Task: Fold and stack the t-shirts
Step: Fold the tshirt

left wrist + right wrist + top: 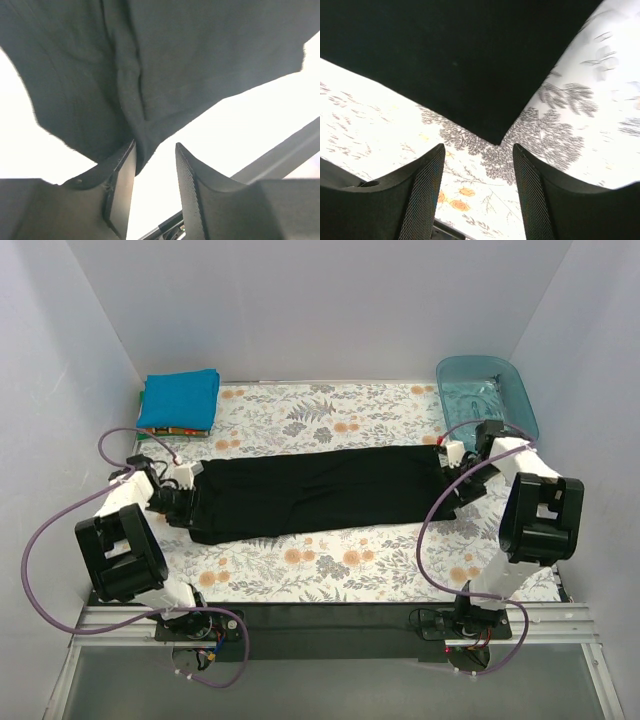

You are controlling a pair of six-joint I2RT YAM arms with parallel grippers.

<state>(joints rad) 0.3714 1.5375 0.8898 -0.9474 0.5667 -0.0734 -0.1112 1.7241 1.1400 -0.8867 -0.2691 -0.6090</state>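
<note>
In the far left corner of the floral-covered surface [330,575], a folded blue t-shirt [180,398] rests on orange and green slivers [185,430] of cloth. The left claw [178,498] stands at the left end of the black t-shirt [320,490], jaws apart, with a tip of cloth hanging against one finger [122,185] but not pinched. The black t-shirt lies flat as a long band across the middle. At its right end the right claw [455,472] gapes with nothing in it, the shirt's corner just ahead of it. A teal tub [487,390] sits far right.

A long black t-shirt [318,490] is lying across the floral tablecloth [330,420], stretching between the left gripper [188,503] and right gripper [447,472].
</note>
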